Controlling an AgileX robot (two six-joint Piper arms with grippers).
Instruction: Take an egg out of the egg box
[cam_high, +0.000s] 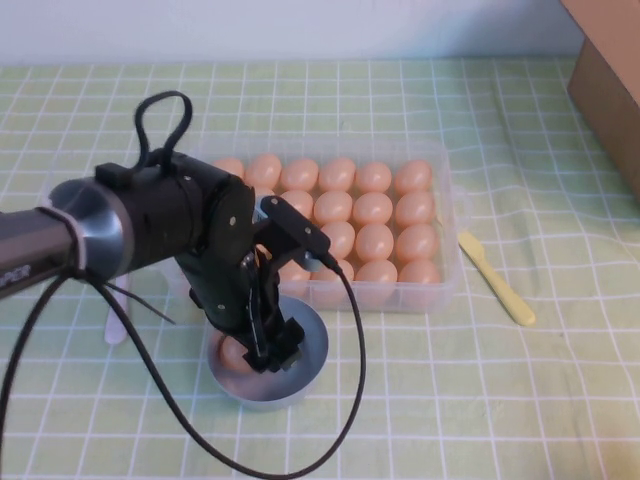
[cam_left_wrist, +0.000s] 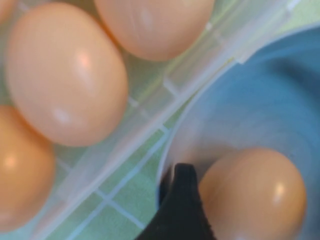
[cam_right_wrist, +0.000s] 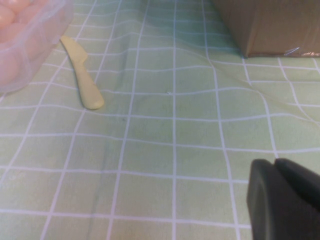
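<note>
One egg (cam_high: 233, 352) lies inside the round grey-blue bowl (cam_high: 312, 352), toward the bowl's 9 o'clock side in the high view, well clear of the egg box (cam_high: 447, 225). In the left wrist view the same egg (cam_left_wrist: 254, 194) rests on the bowl's blue floor (cam_left_wrist: 270, 105), with one dark fingertip (cam_left_wrist: 181, 205) of the left pincer just beside it; whether the tip touches the shell cannot be told. The left pincer (cam_high: 268, 345) hangs down into the bowl, its black arm reaching in from 9 o'clock of the bench, and its fingers are spread wide, though only one tip shows and the arm covers the rest from above.

The bowl sits right against the near wall of the egg box, at about its 7 o'clock corner; the left wrist view shows the clear box wall (cam_left_wrist: 150, 117) next to the bowl rim. The box is still filled with rows of matching peach-orange eggs (cam_high: 372, 208).

On the green checked cloth (cam_high: 480, 400) covering the bench, a pale yellow spatula (cam_high: 497, 278) lies at 3 o'clock of the box, just beside it. A white utensil (cam_high: 116, 318) lies at 9 o'clock of the bowl, partly under the arm. A cardboard box (cam_high: 606, 85) stands at the 1 o'clock corner of the bench.

The right pincer (cam_right_wrist: 286, 200) hovers low over bare cloth, fingers closed together, well apart from the eggs.
</note>
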